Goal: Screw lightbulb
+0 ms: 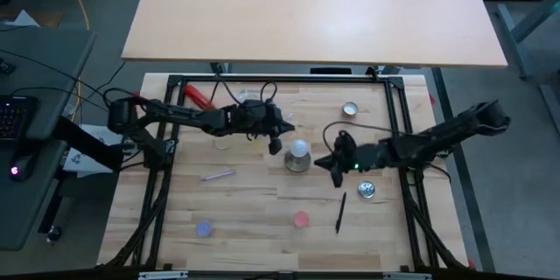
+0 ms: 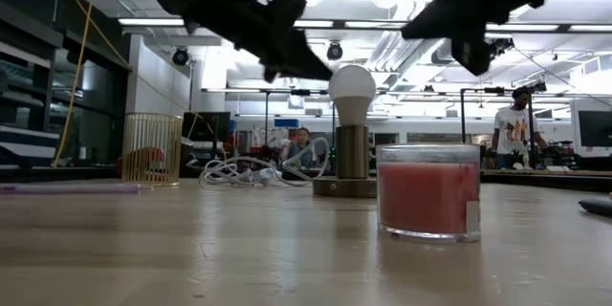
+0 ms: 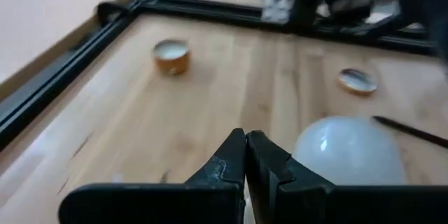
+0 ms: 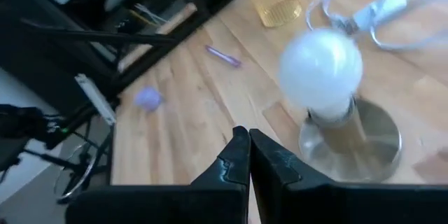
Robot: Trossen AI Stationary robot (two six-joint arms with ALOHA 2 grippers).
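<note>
I find the lightbulb (image 1: 299, 149) standing upright in the grey socket stand (image 1: 298, 162) near the middle of the bench, slightly toward the far edge; its globe is clear of both arms. From the low view I judge it seated in the socket, though I cannot tell how far the thread is home.

The left gripper (image 1: 275, 145) hangs just beside the bulb on its left, raised above the bench; in its wrist view the fingers (image 3: 231, 157) are pressed together with nothing between them. The right gripper (image 1: 335, 168) sits just right of the stand, likewise closed and empty in its own wrist view, fingers (image 4: 238, 155) meeting at the tips.

For the step in hand I judge that one gripper must first part its fingers wider than the globe, descend square over it, close gently on the frosted glass and turn about the vertical axis; the other arm would do well to steady the stand's base, since the stand looks free to spin on the wood.

Open room: the bench between the bulb and the near edge is largely bare; a pink disc (image 1: 301, 220) and a black pen (image 1: 340, 212) lie toward the near edge, a small silver disc (image 1: 367, 191) under the right arm, a white cable (image 1: 245, 105) and a candle tin (image 1: 350, 109) toward the far edge; none crowd the stand.
</note>
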